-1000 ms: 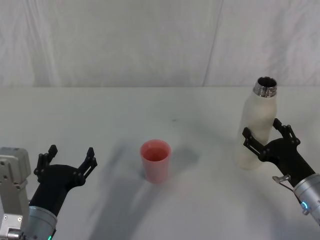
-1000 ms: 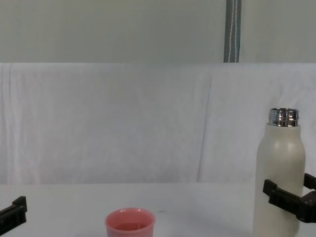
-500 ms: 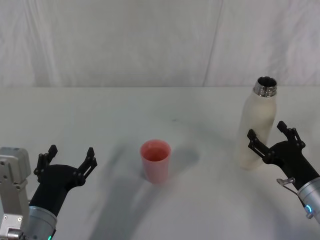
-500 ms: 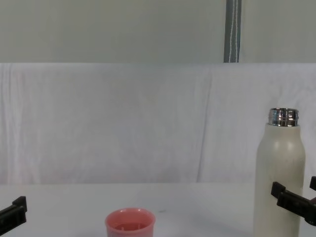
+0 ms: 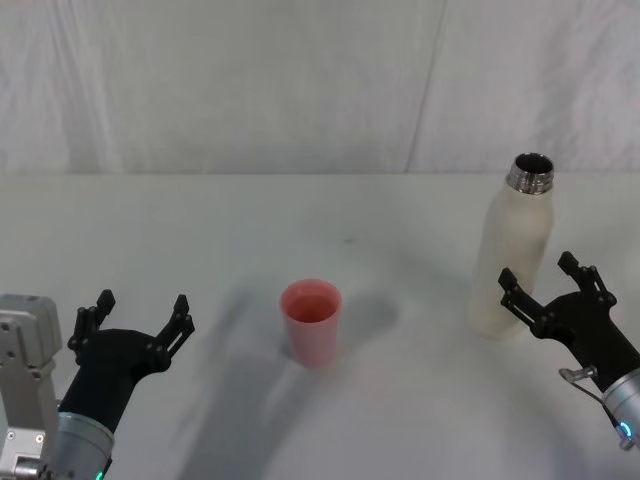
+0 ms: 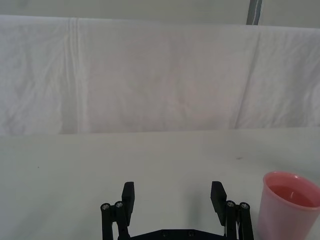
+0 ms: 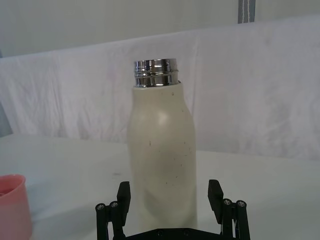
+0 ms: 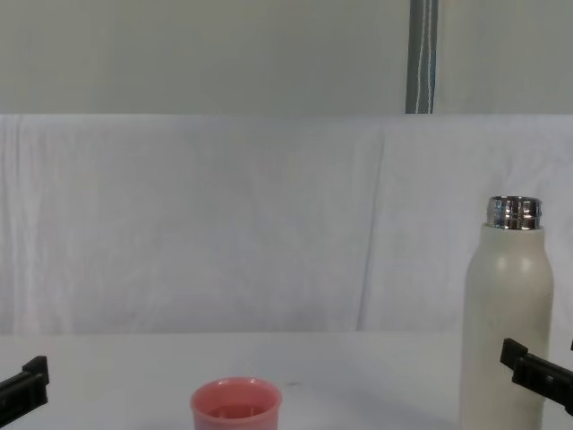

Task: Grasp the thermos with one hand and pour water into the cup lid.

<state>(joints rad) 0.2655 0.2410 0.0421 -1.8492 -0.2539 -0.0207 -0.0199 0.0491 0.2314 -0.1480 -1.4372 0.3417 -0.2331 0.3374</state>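
At about 8 o'clock on the white worktop (image 5: 200,230) we see the left gripper (image 5: 134,322), parked, its fingers spread and holding nothing. Near the centre stands the pink cup lid (image 5: 311,321), upright; there may already be liquid in it, though we cannot be sure. At 3 o'clock the cream thermos (image 5: 512,252) stands upright, uncapped. The right gripper (image 5: 545,292) sits just in front of it, fingers released, not clasping the body. We judge either that the grasp and pour remain, or that the pour is finished.
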